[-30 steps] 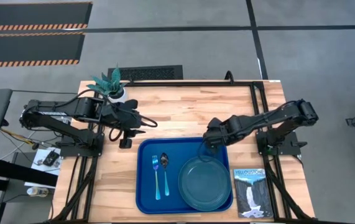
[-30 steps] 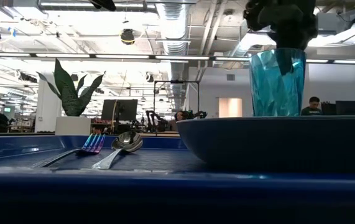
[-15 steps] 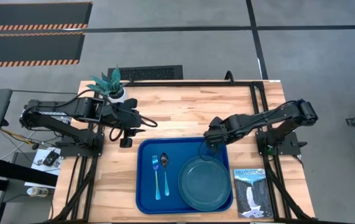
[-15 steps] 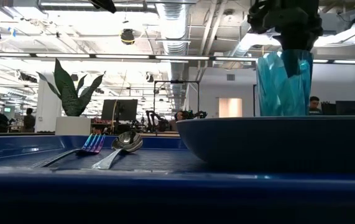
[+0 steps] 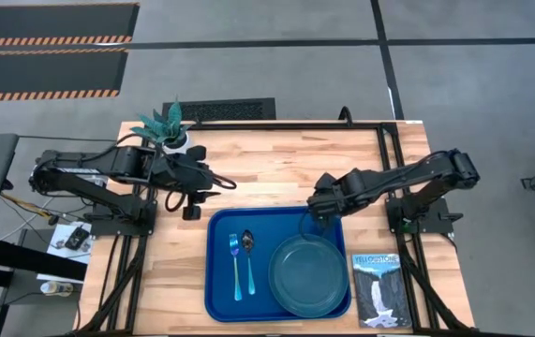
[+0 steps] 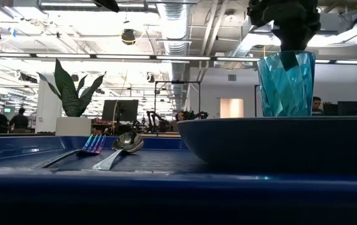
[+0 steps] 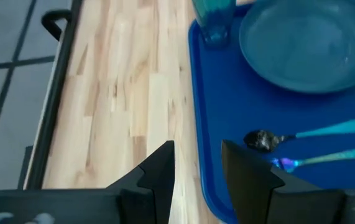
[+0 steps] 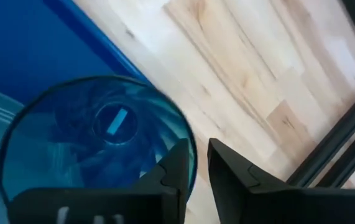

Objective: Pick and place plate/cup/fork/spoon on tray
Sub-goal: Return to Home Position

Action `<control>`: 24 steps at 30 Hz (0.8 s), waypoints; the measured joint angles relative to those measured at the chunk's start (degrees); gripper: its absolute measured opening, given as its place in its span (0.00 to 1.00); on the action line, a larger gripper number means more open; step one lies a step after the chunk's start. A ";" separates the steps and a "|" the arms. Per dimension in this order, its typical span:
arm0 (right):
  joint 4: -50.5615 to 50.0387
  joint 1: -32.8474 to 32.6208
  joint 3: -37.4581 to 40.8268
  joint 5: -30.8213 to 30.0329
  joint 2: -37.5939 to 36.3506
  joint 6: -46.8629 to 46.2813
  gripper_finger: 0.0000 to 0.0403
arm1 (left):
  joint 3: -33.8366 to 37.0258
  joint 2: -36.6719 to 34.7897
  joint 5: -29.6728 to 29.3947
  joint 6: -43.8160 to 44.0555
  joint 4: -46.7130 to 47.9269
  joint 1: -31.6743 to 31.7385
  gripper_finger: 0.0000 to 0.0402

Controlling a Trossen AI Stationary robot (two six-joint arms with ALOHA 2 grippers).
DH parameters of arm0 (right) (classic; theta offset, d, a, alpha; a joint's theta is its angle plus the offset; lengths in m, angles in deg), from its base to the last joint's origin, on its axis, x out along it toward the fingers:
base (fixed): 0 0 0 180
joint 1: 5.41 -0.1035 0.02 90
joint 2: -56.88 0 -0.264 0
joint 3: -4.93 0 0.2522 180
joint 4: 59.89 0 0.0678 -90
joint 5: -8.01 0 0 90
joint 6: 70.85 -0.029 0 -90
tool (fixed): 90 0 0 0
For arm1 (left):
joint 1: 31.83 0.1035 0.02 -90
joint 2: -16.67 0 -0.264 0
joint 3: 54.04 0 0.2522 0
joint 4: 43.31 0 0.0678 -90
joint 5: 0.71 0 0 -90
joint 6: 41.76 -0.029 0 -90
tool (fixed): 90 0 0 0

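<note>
Over the tray [image 5: 222, 281], right end effector [image 5: 316, 217] releases cup [image 6: 285, 84].

A light wooden tabletop [image 5: 276, 168] carries the blue tray [image 5: 218, 281] near its front edge. A waterfall-cover book [image 5: 379, 290] lies just right of the tray. A white pot with a teal plant [image 5: 166, 129] stands at the back left corner.

Bright overhead light, blurred foreground.

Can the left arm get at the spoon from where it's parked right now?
Probably yes. The left gripper waits over bare wood just beyond the tray's far-left corner, jaws open and empty. The spoon lies exposed on the tray floor beside the fork; nothing stands between, and the right gripper is busy with the cup.
</note>
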 joint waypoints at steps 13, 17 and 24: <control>8.55 -1.53 -3.31 -15.62 -15.53 13.33 0.33 | -0.10 -9.06 -1.82 -3.67 -8.62 -0.42 0.30; 9.68 -3.34 -5.50 -22.76 -22.90 26.44 0.31 | -0.13 -13.17 -4.30 -13.24 -7.24 -0.48 0.30; 15.38 -3.67 0.50 -23.75 -36.79 33.65 0.30 | 2.08 -20.68 -4.36 -13.21 -8.02 2.00 0.30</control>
